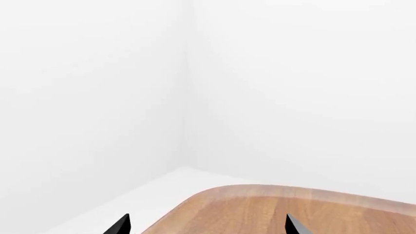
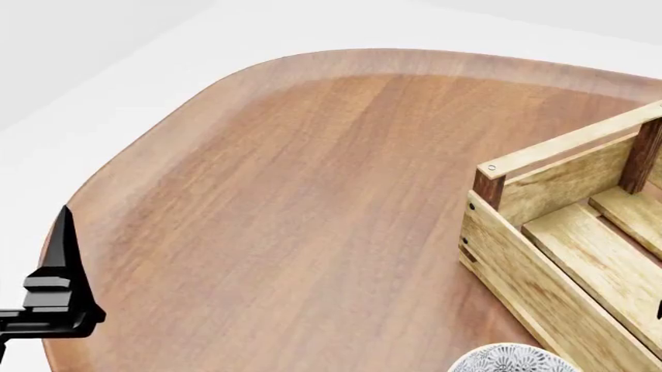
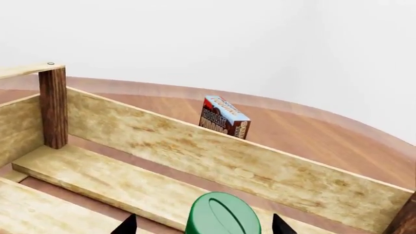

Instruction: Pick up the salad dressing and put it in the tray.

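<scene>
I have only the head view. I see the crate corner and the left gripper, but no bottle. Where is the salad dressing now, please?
Observer: The right wrist view shows the salad dressing, green cap up, between the tips of the right gripper, above the floor slats of the tray.
Operator: Do the tips grip it?
Observer: I cannot tell; only the two tips show, one on each side of the cap.
Operator: Is anything behind the crate?
Observer: Yes, a red-and-blue box stands upright on the table past the crate's far wall.
Operator: And the left gripper?
Observer: The left wrist view shows its tips apart, nothing between them, at the table edge.
</scene>
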Motion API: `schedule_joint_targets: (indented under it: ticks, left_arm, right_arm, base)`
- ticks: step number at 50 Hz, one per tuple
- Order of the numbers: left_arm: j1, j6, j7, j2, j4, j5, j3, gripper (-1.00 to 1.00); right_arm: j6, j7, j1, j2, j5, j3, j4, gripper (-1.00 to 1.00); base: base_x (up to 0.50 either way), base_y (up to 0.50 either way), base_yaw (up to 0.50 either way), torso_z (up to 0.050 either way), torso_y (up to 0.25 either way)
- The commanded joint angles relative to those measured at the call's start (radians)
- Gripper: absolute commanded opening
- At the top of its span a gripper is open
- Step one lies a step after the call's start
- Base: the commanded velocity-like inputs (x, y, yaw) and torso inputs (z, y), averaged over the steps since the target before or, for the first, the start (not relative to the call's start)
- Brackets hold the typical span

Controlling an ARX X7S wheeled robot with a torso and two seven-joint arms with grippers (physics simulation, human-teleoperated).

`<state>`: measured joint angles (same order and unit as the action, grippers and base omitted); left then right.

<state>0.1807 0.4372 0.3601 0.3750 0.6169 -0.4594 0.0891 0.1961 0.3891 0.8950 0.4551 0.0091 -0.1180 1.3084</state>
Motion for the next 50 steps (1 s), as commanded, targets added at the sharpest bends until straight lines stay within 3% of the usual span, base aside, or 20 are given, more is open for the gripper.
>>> schedule_joint_targets:
  ticks: [1,11,18,27,39,42,50]
  left_arm:
    - [0.002,0.001,0.004,0.004,0.003,-0.004,0.001,1.00]
    - [0.009,0.007,0.009,0.008,0.008,-0.006,0.005,1.00]
    - [0.014,0.023,0.022,0.010,0.037,-0.011,0.009,1.00]
    - [0.037,0.010,0.049,0.017,0.097,0.050,0.038,1.00]
    - [0.023,-0.053,0.060,0.029,0.139,0.144,0.088,1.00]
    - [0.005,-0.088,0.061,0.026,0.155,0.170,0.104,1.00]
    - [-0.053,-0.244,0.044,0.023,0.149,0.215,0.110,1.00]
  right_arm:
    - [-0.005,0.000,0.002,0.000,-0.005,-0.004,0.000,1.00]
    - [-0.011,-0.026,0.018,0.016,-0.009,0.003,-0.029,1.00]
    - [-0.387,-0.026,-0.264,0.018,0.032,-0.043,-0.761,1.00]
    - [-0.577,-0.028,-0.458,0.029,0.073,-0.099,-1.289,1.00]
    - [-0.680,-0.044,-0.736,-0.020,0.176,-0.193,-1.866,1.00]
    - [-0.625,-0.002,-0.843,-0.042,0.113,-0.207,-2.037,1.00]
    - [-0.564,0.017,-0.916,-0.089,0.124,-0.219,-2.256,1.00]
  base:
    - [0.00,0.00,0.00,0.000,0.000]
    - [0.00,0.00,0.00,0.000,0.000]
    - [0.00,0.00,0.00,0.000,0.001]
    - [0.00,0.00,0.00,0.000,0.000]
    - [0.00,0.00,0.00,0.000,0.000]
    - [0.00,0.00,0.00,0.000,0.000]
    - [0.00,0.00,0.00,0.000,0.000]
